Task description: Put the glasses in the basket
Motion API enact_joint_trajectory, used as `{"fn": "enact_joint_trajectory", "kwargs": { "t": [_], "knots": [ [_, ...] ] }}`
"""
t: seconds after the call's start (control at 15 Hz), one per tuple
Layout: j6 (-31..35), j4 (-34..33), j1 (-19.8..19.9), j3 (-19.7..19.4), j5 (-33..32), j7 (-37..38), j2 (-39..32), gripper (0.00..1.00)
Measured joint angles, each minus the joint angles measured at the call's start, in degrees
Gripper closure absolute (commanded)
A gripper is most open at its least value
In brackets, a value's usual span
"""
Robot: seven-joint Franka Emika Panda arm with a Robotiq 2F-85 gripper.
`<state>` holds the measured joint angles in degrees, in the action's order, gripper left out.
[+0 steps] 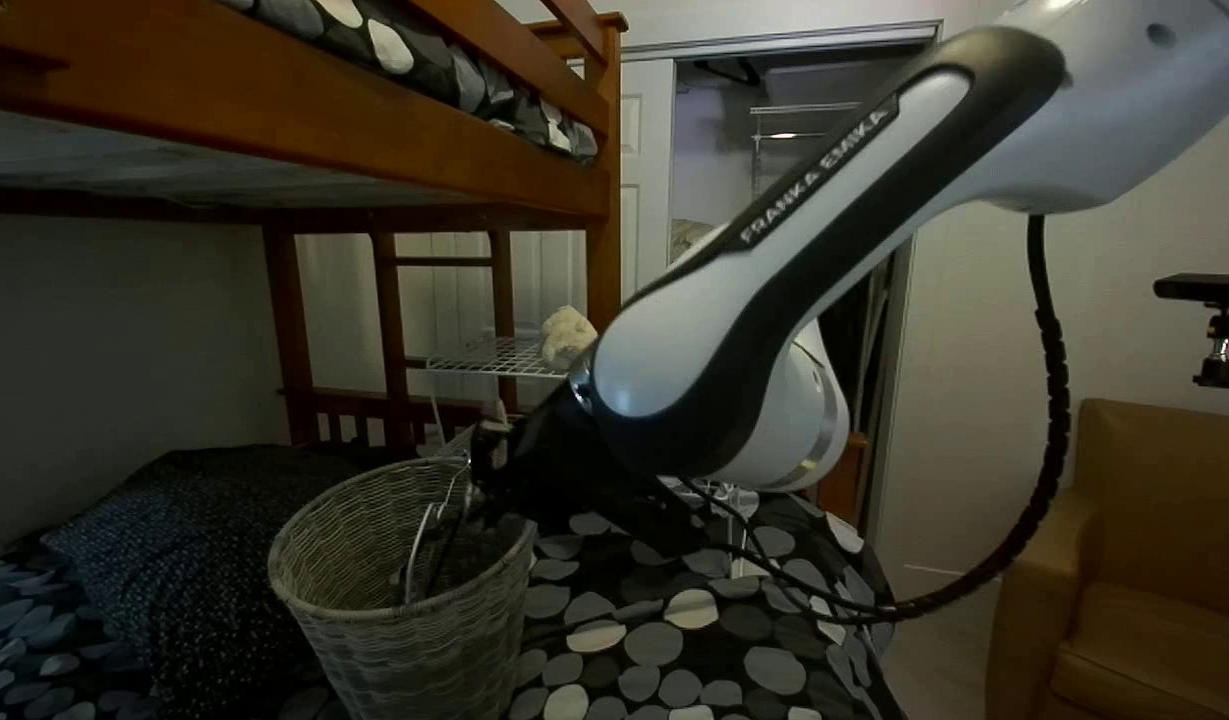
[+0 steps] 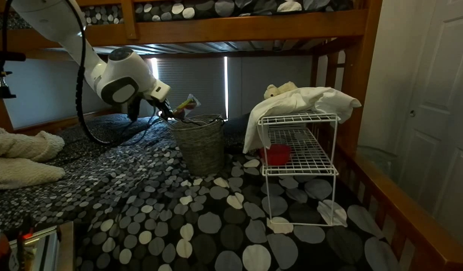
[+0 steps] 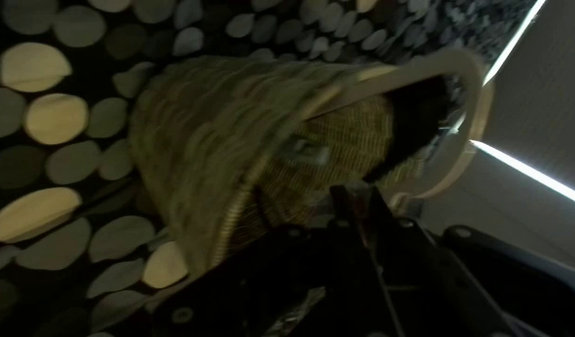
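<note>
Gripper (image 3: 357,199) grasps a clear plastic packet (image 2: 188,105) at the rim of the basket (image 2: 201,150). Packet contents unclear. Basket stands upright.

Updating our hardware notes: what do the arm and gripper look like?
The arm is white and rounded with black trim; FRANKA EMIKA lettering runs along one link. A black, partly ribbed cable loops from it. The gripper is black, with slim jaws and small round pivots on its linkage.
</note>
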<state>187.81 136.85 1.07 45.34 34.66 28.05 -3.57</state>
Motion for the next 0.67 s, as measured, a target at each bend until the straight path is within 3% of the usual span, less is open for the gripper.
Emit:
{"fn": "enact_joint_trajectory", "kwargs": {
  "t": [0.13,0.2,0.27,0.33,0.67],
  "knots": [
    [2.01,-3.04,1.16,3.73,0.48,-0.72,0.5,0.97],
    [2.87,-3.91,1.86,4.84,0.81,-0.71,0.7,0.89],
    [3.16,-4.32,2.71,5.48,0.95,-0.65,0.93,0.89],
    [3.16,-4.42,3.46,5.8,0.95,-0.63,1.05,0.97],
    [5.93,-5.53,3.82,5.84,0.74,-0.64,-0.68,0.97]
  ]
}}
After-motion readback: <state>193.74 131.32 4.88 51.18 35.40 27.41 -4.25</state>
